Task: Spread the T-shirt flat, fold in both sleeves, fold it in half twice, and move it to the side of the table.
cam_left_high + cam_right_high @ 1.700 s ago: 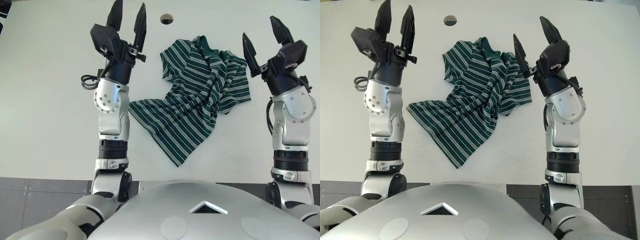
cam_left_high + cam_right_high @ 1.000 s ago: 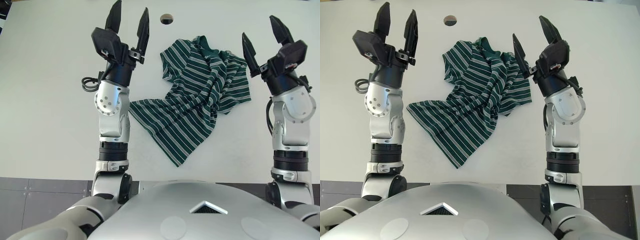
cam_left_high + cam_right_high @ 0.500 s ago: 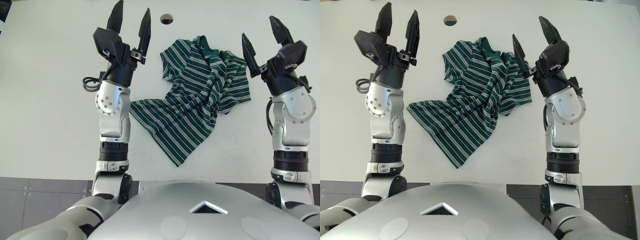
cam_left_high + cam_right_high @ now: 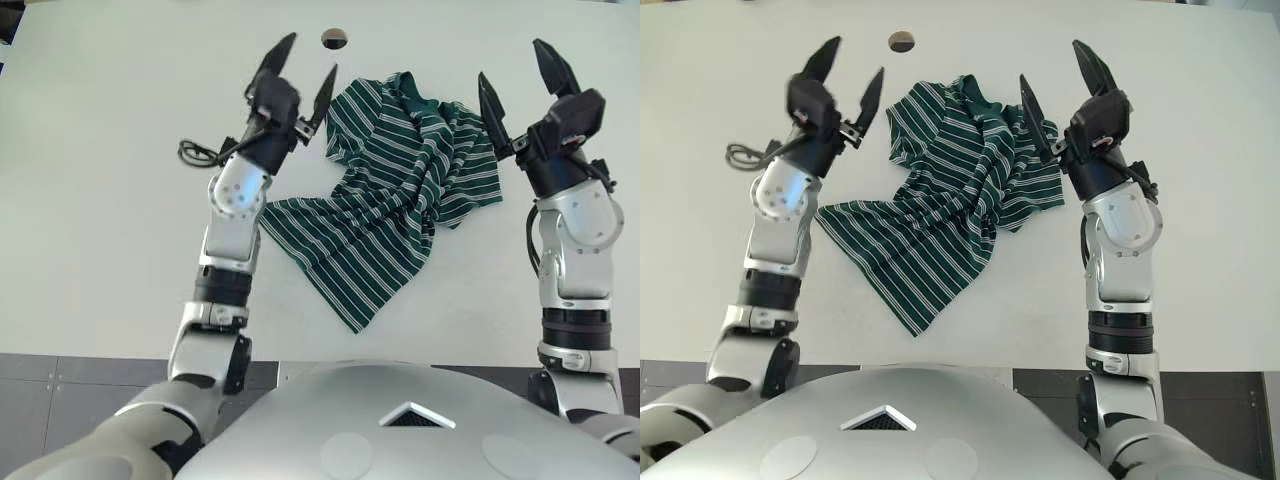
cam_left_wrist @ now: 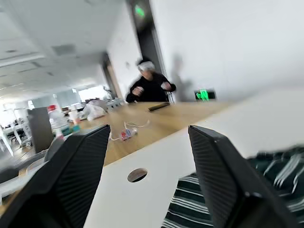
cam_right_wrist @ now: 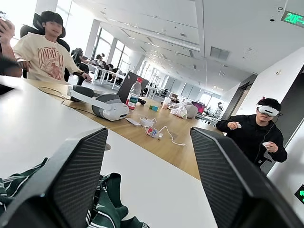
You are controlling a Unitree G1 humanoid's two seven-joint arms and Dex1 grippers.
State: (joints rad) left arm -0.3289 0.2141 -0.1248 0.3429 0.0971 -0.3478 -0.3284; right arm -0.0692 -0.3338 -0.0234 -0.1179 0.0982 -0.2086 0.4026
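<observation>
You are at the very start of the job: by the look of it, none of the listed steps is done yet. The T-shirt (image 4: 400, 190), green with white stripes, lies crumpled on the white table (image 4: 100, 250) in the gap between your two pincers. Its upper part is bunched into folds and a long flap trails from there back toward the robot. Both sleeves show, sticking out at the shirt's left and right sides.

Your left pincer (image 4: 311, 54) is spread wide and holds nothing. It sits just beside the shirt's nearest bunched corner, tilted toward the cloth, with its fingertips (image 5: 216, 156) framing striped fabric in the wrist view. Whether it touches the shirt I cannot tell; it looks to be apart from it. The round table hole (image 4: 333, 39) lies just beyond this pincer, and a coiled black cable (image 4: 200, 152) lies on its outer side, away from the shirt.

Your right pincer (image 4: 510, 62) is also spread and empty, upright at the shirt's opposite edge, its inner finger close by the cloth.

Everything is left for you: spread the shirt flat, turn in both sleeves, fold it in half twice, and carry it to the table's side. I judge flattening to be the step in hand.
</observation>
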